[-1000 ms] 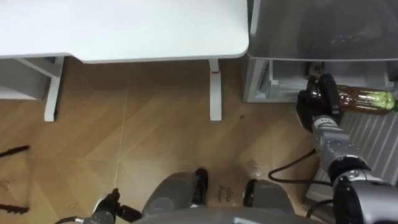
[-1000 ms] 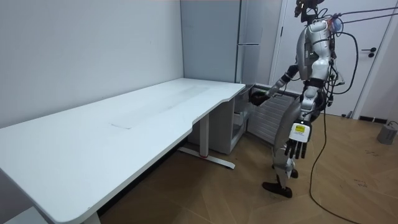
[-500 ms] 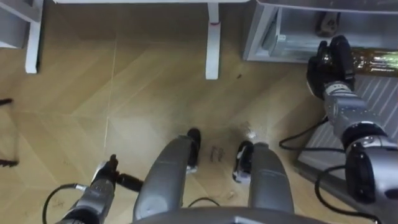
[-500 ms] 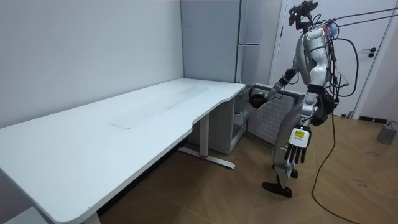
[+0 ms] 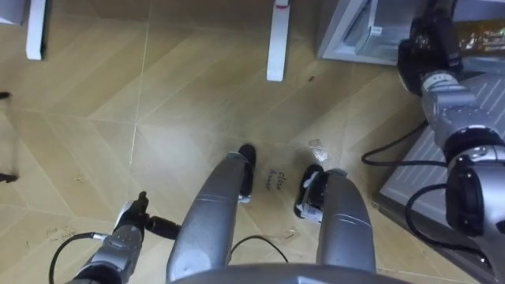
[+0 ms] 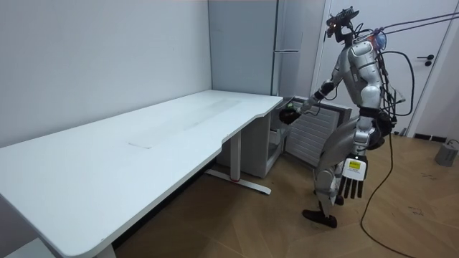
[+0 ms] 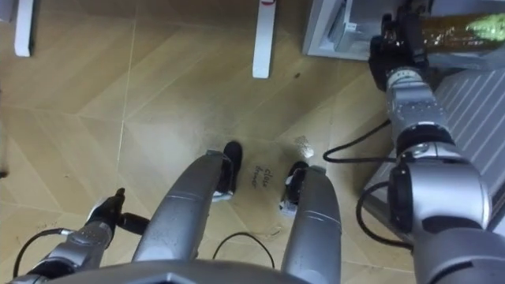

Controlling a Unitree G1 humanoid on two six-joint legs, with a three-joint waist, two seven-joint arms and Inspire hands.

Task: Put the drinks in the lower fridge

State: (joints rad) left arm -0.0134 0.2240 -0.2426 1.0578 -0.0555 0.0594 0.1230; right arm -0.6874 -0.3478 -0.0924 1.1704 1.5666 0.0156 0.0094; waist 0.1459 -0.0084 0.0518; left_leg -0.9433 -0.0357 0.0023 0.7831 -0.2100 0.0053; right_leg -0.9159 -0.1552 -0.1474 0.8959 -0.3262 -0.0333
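Up at the top right of the eye views, right hand point(image 5: 428, 49) has its fingers curled round a bottle point(image 7: 461, 28): amber drink, green label, lying sideways, sticking out to the robot's right. Bottle is held in the air at the mouth of the open lower fridge compartment point(image 5: 364, 31), above the swung-open door point(image 7: 477, 102), not set down. Right edge cuts it off, so can't tell how far it reaches. Left hand point(image 5: 125, 237) is low at lower left beside the leg, fingers loose, holding nothing. White worktop leg point(image 5: 276, 43) stands on the wood floor point(image 5: 158, 118) just left of the compartment.

Room view adds the posture: robot stands knees bent and leaning forward beside the tall grey fridge point(image 6: 287, 43), at the end of the long white worktop point(image 6: 143, 143), right arm stretched down to the low compartment. Left hand hangs by the thigh there, fingers straight down. Bottle in that view is a small dark blob at the hand, colour not readable.
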